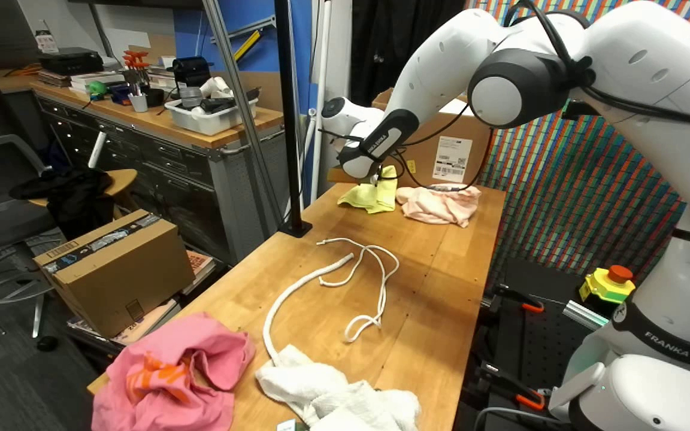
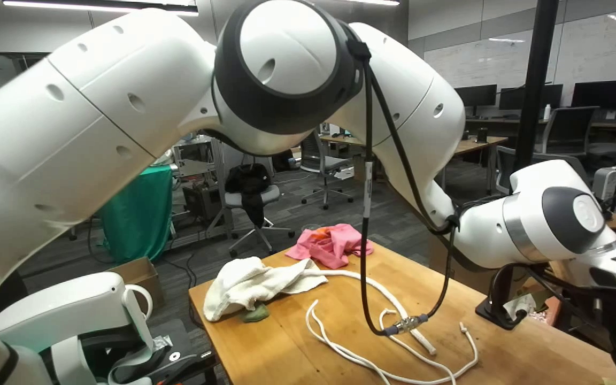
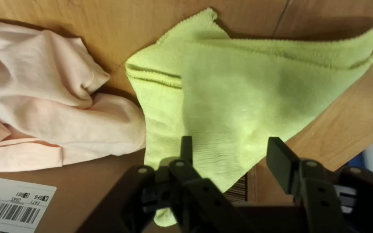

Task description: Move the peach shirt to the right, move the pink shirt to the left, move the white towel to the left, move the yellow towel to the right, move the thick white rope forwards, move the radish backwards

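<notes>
Yellow-green fills the middle of my wrist view: the yellow towel (image 3: 225, 97), folded over itself, a corner stretching out to the right. And here's my gripper (image 3: 231, 157) over it, the 2 fingers (image 3: 282, 165) parted with a broad gap, holding nothing; whether either of them brushes the cloth, I can't tell. Just left of the towel I've got the peach shirt (image 3: 50, 87), rumpled, its edge close up to the yellow. Over to an exterior view: both of those lie at the far end of the wooden table (image 1: 441, 287), and there the towel is left of the shirt, a cardboard box (image 1: 471, 143) beyond them. At the near end, the pink shirt (image 1: 171, 401) bunches up on the left, its orange patch showing, and the white towel (image 1: 345, 389) lies to its right in a heap. The thick white rope (image 1: 288, 293) curves from the white towel toward the middle of the table, and a thin white cord (image 1: 383, 284) loops just right of it.
</notes>
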Controlling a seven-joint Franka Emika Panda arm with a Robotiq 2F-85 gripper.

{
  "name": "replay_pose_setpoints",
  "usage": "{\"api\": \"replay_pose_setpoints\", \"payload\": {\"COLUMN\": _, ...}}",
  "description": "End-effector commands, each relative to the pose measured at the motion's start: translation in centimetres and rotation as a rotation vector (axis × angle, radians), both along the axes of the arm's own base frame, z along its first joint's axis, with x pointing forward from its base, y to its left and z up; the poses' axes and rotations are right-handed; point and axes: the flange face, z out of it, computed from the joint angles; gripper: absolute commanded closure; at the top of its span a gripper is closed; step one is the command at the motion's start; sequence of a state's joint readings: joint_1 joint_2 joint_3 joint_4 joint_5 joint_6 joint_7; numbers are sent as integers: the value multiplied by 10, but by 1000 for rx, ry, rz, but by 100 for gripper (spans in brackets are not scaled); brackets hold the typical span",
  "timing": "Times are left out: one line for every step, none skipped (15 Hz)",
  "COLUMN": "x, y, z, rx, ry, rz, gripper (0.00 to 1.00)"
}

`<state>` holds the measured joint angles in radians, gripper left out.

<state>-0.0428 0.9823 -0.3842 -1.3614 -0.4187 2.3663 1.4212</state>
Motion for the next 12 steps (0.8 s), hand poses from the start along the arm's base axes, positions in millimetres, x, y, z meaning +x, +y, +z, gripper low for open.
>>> {"api": "replay_pose_setpoints", "payload": {"x": 5, "y": 16, "z": 2, "rx": 10, "ry": 15, "rz": 76, "gripper": 6}}
{"api": "replay_pose_setpoints", "payload": {"x": 4, "y": 26, "z": 6, "rx": 24, "ry": 22, "rz": 111, "gripper": 1}}
{"api": "replay_pose_setpoints", "payload": {"x": 3, "y": 37, "z": 9, "rx": 28, "ry": 28, "rz": 144, "gripper": 0}}
{"api": "replay_pose_setpoints", "payload": {"x": 2, "y": 49, "z": 13, "rx": 38, "ry": 36, "rz": 182, "gripper": 0}}
{"api": "replay_pose_setpoints", "payload": {"x": 0, "y": 63, "z": 17, "rx": 47, "ry": 48, "rz": 226, "gripper": 0}}
{"api": "replay_pose_setpoints", "payload": {"x": -3, "y": 79, "z": 20, "rx": 55, "ry": 66, "rz": 270, "gripper": 0}}
{"api": "replay_pose_setpoints", "payload": {"x": -8, "y": 92, "z": 24, "rx": 63, "ry": 84, "rz": 311, "gripper": 0}}
{"api": "replay_pose_setpoints", "payload": {"x": -13, "y": 108, "z": 27, "rx": 75, "ry": 103, "rz": 348, "gripper": 0}}
{"api": "replay_pose_setpoints", "payload": {"x": -20, "y": 122, "z": 31, "rx": 88, "ry": 126, "rz": 384, "gripper": 0}}
{"api": "replay_pose_setpoints", "payload": {"x": -26, "y": 135, "z": 34, "rx": 103, "ry": 147, "rz": 415, "gripper": 0}}
{"api": "replay_pose_setpoints", "payload": {"x": -33, "y": 148, "z": 37, "rx": 112, "ry": 168, "rz": 444, "gripper": 0}}
{"api": "replay_pose_setpoints", "payload": {"x": -40, "y": 160, "z": 39, "rx": 124, "ry": 189, "rz": 474, "gripper": 0}}
